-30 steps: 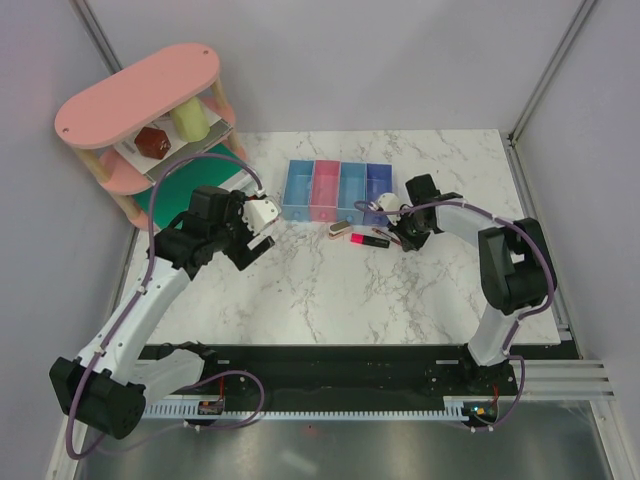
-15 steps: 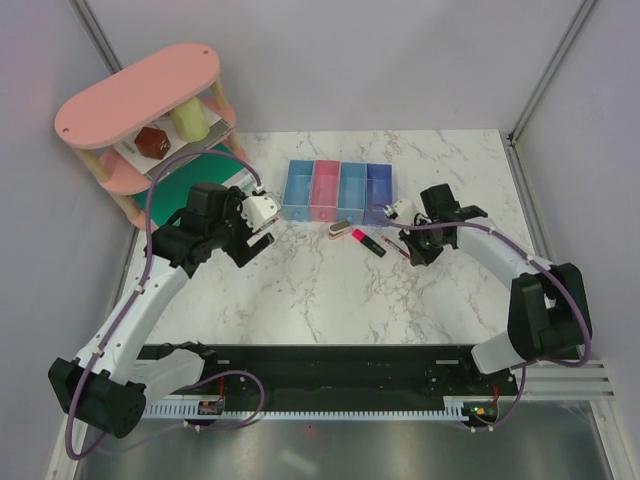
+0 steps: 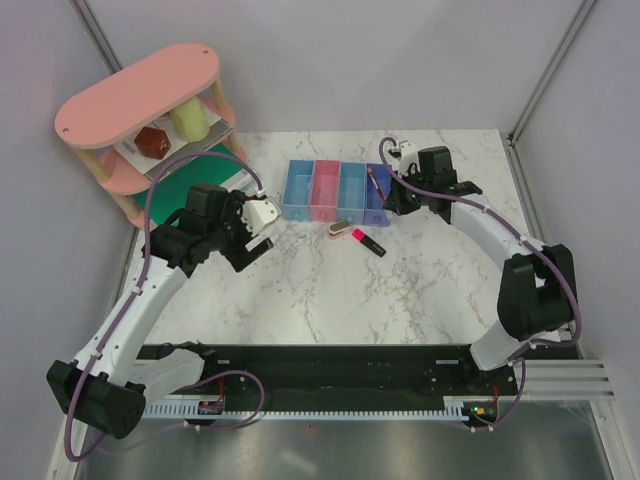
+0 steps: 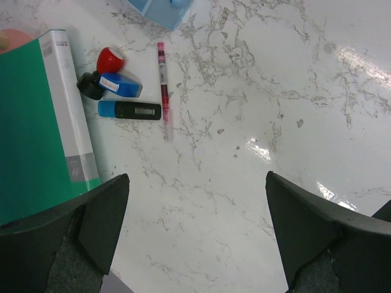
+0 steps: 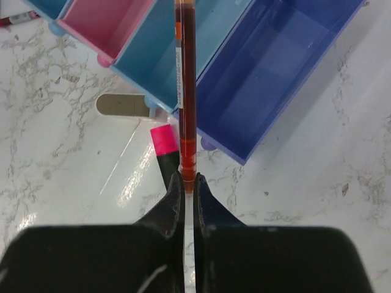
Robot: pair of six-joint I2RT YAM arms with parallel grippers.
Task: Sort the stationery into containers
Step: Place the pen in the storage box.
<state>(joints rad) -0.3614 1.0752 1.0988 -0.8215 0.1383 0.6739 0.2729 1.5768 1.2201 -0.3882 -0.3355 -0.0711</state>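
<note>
My right gripper point(image 5: 188, 183) is shut on a thin red pen point(image 5: 185, 91) and holds it above the row of bins, over the edge between the second light blue bin point(image 5: 153, 58) and the violet-blue bin point(image 5: 275, 67). In the top view the gripper point(image 3: 386, 196) and the pen point(image 3: 372, 184) hang over that end of the row. A black marker with a pink cap point(image 3: 368, 243) and a beige stapler-like block point(image 3: 340, 229) lie in front of the bins. My left gripper point(image 4: 195, 183) is open and empty above bare table.
In the left wrist view a second red pen point(image 4: 162, 85), a blue-and-black marker point(image 4: 129, 110) and small red point(image 4: 110, 60), blue point(image 4: 121, 85) and black point(image 4: 90, 85) pieces lie beside the green board point(image 4: 30, 122). A pink tiered shelf point(image 3: 140, 95) stands back left.
My right gripper has lifted the red pen from the table beside the marker and carried it back over the bins. The left arm has barely moved.
</note>
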